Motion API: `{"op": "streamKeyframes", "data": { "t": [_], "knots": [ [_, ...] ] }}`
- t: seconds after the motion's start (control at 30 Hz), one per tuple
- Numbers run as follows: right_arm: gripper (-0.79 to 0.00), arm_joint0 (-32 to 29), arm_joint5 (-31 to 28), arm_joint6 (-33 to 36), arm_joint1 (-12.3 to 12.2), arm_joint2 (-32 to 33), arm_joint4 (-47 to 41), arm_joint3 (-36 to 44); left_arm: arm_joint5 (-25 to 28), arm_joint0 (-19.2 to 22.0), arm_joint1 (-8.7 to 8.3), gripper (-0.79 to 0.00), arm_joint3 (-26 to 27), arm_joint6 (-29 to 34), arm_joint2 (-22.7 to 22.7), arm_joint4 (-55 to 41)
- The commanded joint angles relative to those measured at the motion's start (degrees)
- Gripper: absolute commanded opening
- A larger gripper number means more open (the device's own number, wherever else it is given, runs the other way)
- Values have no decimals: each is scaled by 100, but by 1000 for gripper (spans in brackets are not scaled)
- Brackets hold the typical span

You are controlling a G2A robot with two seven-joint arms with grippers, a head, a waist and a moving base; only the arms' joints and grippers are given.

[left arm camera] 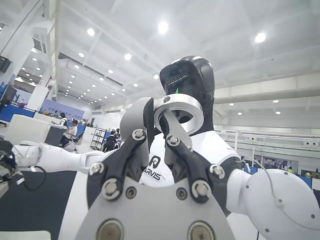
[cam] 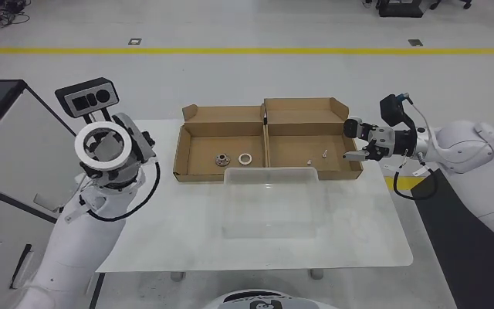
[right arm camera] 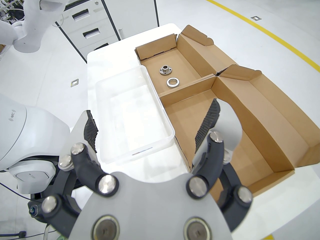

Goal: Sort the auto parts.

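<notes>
Left wrist view: left gripper pinches a metal ring, lifted high | right gripper wide open, empty, by the box end | tiny bits in box too small to tell

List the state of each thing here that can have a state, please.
cardboard box: open, flaps up.
clear bin: upright, uncovered.
left gripper: shut on metal ring, pointing up.
right gripper: open, at the box's right end.
flanged hub, small ring: lying flat in the box's left compartment.
</notes>
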State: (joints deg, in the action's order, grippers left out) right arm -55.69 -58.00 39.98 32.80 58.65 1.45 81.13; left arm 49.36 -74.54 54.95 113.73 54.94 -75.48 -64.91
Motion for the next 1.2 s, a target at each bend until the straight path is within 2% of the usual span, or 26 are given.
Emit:
{"op": "streamKeyframes", "data": {
  "t": [0.0, 0.43, 0.57, 0.83, 1.17],
  "knots": [
    [0, 0, 0, 0, 0, 0, 0, 0, -46, 7, 19, -785, -23, 44, -58, 85],
    [0, 0, 0, 0, 0, 0, 0, 0, -228, 27, 68, -785, -117, 227, -348, 1520],
    [0, 0, 0, 0, 0, 0, 0, 0, -188, 1, 90, -785, -100, 187, -301, 1380],
    [0, 0, 0, 0, 0, 0, 0, 0, -252, -33, 164, -785, -56, 251, -219, 425],
    [0, 0, 0, 0, 0, 0, 0, 0, -328, -43, 187, -785, -140, 326, -298, 509]
  ]
}}
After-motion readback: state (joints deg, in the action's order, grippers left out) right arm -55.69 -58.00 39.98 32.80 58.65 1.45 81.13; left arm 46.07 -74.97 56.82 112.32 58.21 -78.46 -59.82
